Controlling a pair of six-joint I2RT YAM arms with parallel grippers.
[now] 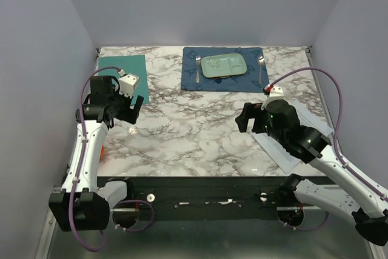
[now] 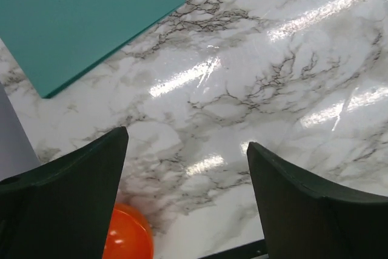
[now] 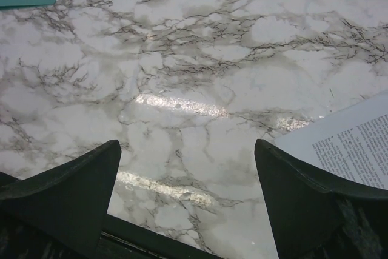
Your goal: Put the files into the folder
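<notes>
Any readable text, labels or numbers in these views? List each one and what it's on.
White printed paper sheet: blocks of small black text, too small and blurred to read.
Flat teal-green card folder: no print visible.
No other words, brands, numbers or signs are legible in any view.

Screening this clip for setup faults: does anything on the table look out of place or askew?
Two things. The files lie skewed to the table edge, partly under the right arm. An orange object, unrelated to filing, sits near the left front edge; what it is cannot be told.
</notes>
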